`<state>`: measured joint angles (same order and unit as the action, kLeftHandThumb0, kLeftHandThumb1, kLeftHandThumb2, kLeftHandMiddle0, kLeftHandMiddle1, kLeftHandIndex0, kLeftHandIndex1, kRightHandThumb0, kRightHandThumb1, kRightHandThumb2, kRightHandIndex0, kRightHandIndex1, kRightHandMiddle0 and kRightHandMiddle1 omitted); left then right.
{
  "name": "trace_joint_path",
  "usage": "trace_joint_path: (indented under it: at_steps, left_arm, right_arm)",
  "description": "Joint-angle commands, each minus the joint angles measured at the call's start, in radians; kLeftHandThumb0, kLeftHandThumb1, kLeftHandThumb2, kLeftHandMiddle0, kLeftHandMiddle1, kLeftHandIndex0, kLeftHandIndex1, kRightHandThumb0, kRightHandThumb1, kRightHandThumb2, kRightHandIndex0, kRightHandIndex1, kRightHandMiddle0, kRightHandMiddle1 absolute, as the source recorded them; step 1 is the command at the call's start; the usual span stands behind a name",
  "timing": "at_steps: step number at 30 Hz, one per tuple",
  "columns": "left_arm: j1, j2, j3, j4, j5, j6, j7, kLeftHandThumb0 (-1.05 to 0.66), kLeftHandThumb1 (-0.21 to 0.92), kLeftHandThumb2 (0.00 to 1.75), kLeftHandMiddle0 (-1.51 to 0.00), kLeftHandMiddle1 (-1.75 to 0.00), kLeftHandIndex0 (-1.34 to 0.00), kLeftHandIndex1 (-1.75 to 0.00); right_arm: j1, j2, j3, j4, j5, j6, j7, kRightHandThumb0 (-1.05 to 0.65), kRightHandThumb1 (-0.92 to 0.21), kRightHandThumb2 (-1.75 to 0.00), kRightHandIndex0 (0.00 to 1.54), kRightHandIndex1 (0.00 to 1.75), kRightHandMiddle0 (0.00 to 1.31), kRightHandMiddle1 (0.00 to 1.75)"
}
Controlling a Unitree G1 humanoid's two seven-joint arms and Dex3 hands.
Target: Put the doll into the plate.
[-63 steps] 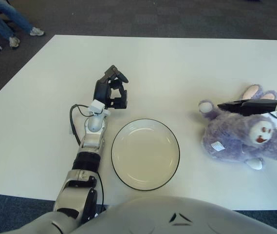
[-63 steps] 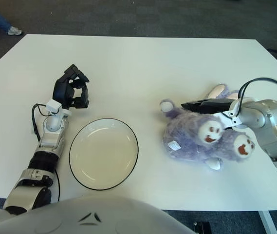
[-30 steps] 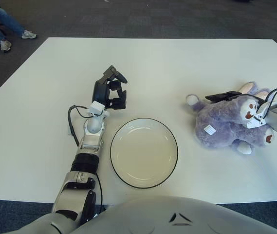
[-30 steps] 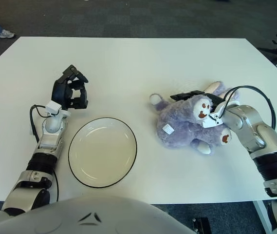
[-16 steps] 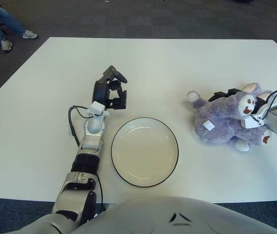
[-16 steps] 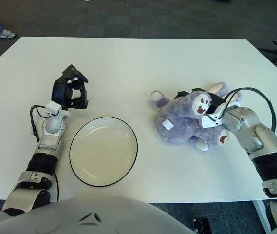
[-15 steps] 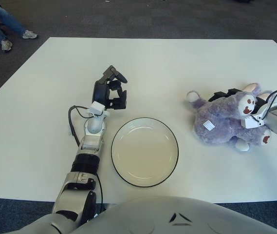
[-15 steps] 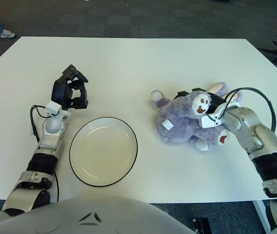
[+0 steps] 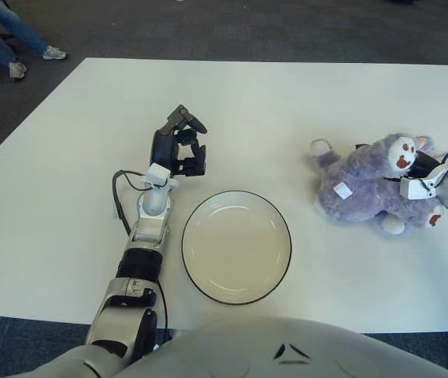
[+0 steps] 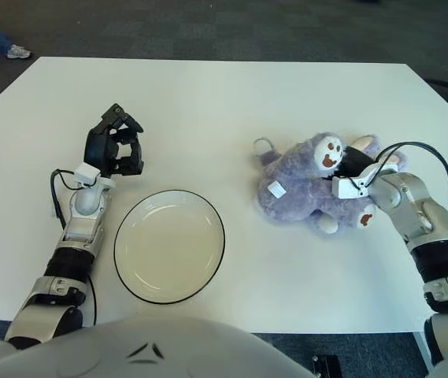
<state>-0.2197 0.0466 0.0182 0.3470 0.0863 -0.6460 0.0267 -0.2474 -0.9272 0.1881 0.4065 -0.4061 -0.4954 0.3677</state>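
The purple plush doll [image 10: 298, 185] lies on the right half of the white table, foot soles turned up, with a white tag on its side. My right hand [image 10: 355, 164] comes in from the right, its black fingers curled round the doll's leg and partly buried in the fur. The cream plate [image 10: 169, 246] with a dark rim sits near the table's front, well left of the doll and with nothing in it. My left hand [image 10: 115, 146] shows just above and left of the plate, fingers relaxed and holding nothing.
The white table [image 9: 286, 102] reaches its far edge at the top and its right edge just past the doll. A person's legs [image 9: 3, 31] show on the dark carpet at the far left. My torso [image 9: 286, 350] covers the table's near edge.
The right hand's fingers, flat behind the doll before, have curled round it. The doll has turned and shifted slightly left. The left hand and plate have not moved.
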Motion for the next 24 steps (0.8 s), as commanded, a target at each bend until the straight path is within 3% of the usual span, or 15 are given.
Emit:
trace_joint_path:
  at_steps: [1,20,24]
  left_arm:
    - [0.088,-0.007,-0.003,0.039,-0.001,0.012,0.003,-0.44,0.43,1.17,-1.18,-1.75,-0.52,-1.75]
    - [0.082,-0.003,-0.003,0.048,0.001,0.021,0.003,-0.45,0.43,1.18,-1.20,-1.75,-0.53,-1.75]
    - [0.079,0.004,-0.003,0.047,0.013,0.041,0.007,-0.45,0.42,1.18,-1.20,-1.75,-0.53,-1.75]
  right_arm:
    - [0.055,0.025,0.034,0.085,-0.014,-0.011,0.026,0.50,-0.23,-1.42,0.68,1.75,0.88,1.75]
    - [0.065,0.021,-0.020,0.105,0.025,-0.089,-0.026,0.52,-0.18,-1.48,0.72,1.75,0.94,1.75]
    - [0.116,0.012,-0.077,-0.006,0.081,-0.062,-0.020,0.52,-0.18,-1.48,0.72,1.75,0.94,1.75]
